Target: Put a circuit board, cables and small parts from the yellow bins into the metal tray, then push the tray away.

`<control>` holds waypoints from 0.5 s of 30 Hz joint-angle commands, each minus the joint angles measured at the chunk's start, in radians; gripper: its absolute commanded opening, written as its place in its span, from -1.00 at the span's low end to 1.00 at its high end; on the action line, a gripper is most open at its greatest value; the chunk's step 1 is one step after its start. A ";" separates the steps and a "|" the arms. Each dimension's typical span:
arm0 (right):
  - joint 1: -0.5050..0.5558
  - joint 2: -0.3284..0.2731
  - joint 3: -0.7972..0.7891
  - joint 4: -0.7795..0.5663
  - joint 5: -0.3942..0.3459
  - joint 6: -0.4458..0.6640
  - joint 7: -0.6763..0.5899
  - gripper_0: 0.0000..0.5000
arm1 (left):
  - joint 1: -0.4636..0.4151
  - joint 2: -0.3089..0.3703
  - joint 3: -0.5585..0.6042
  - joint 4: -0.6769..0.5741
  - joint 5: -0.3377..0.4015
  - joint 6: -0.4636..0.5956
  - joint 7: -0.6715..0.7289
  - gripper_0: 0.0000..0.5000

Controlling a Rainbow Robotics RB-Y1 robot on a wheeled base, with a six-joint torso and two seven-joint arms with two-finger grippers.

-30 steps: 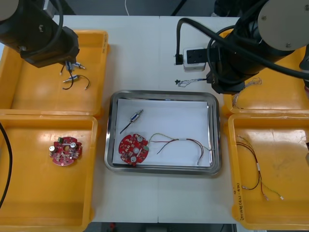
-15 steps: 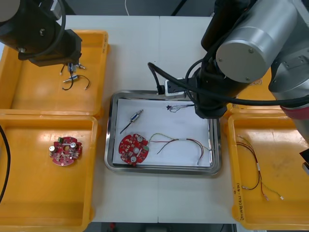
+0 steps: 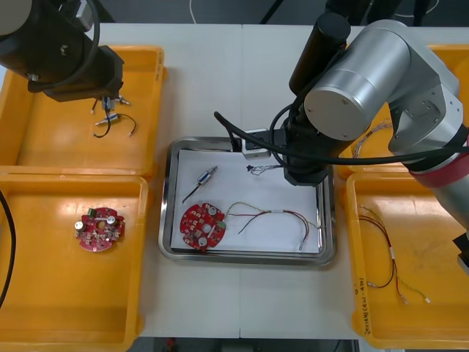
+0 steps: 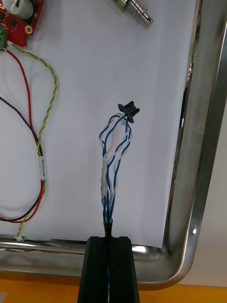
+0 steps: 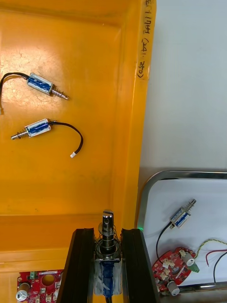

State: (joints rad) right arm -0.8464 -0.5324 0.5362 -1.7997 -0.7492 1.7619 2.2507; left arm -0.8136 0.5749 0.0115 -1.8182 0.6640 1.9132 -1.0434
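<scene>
Overall, four yellow bins flank one metal tray.

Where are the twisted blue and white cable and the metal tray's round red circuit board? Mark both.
Twisted blue and white cable (image 4: 109, 165): right wrist view, mid-length.
Round red circuit board (image 3: 202, 226): front view, centre.

Right arm: fat silver-grey rounded links, smooth round end cap, dark red band at one joint, black wrist section, black cables looped beside it. Left arm: black boxy housing, thin black cable alongside. Right gripper fingers, left gripper fingers: flat black square-edged bars.
</scene>
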 commanded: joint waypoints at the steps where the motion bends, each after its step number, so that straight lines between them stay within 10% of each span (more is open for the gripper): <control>1: 0.000 0.008 0.044 0.008 0.027 -0.033 0.000 -1.00 | 0.004 0.040 -0.013 -0.030 -0.008 0.007 -0.061 -1.00; 15: 0.001 0.009 0.111 0.089 0.062 -0.150 0.006 -1.00 | 0.004 0.040 -0.012 -0.030 -0.009 0.007 -0.073 -0.99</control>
State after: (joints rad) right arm -0.8463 -0.5323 0.6261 -1.7186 -0.6970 1.6348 2.2509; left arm -0.8124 0.5750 0.0114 -1.8182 0.6638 1.9132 -1.0435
